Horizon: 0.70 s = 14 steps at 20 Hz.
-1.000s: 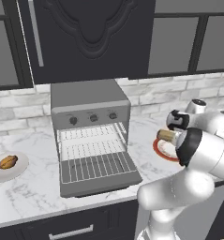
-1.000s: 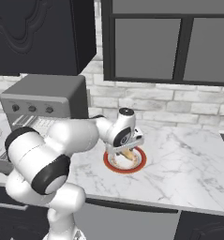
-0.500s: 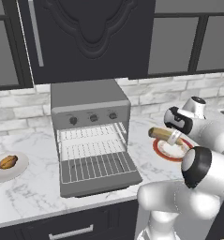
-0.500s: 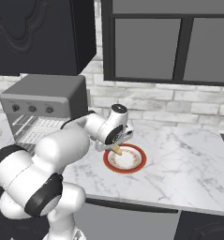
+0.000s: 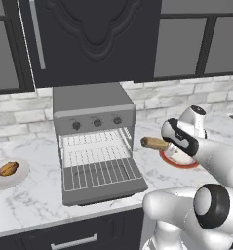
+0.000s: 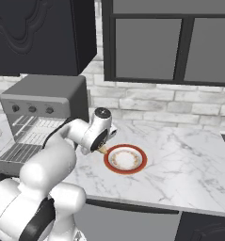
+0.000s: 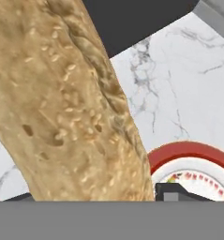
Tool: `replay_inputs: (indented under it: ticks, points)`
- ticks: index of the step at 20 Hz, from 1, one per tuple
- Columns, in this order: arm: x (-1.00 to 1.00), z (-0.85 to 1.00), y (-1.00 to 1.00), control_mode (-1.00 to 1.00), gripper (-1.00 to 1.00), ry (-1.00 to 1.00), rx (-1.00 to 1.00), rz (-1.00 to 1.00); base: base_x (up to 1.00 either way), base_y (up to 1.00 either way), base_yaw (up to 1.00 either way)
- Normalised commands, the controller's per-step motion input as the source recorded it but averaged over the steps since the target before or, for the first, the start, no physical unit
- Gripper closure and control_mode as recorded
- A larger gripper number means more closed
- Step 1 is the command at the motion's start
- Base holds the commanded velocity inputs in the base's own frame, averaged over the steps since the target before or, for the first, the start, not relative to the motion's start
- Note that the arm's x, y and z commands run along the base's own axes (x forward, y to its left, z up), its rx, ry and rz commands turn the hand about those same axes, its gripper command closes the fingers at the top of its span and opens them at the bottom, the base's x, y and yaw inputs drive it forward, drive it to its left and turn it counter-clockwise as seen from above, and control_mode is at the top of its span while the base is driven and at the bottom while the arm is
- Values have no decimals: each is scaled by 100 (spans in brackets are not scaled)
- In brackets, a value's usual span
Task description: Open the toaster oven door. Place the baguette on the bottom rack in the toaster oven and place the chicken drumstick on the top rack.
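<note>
baguette pinched in the fingers, held beside the toaster oven (door down).

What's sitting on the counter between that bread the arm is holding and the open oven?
Nothing. In the left base view, bare marble counter lies between the baguette, held in the gripper, and the toaster oven.

Rough seeded baguette, marble counter
</note>
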Motion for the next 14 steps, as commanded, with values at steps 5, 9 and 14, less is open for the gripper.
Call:
replay_inputs:
  ticks: [5,9,14]
  points:
    - [0,17,59,-100,100,0,0,15,0,0,0]
    - [-6,13,57,-100,100,0,0,15,0,0,0]
    - [-6,8,63,-100,100,0,-1,9,0,0,0]
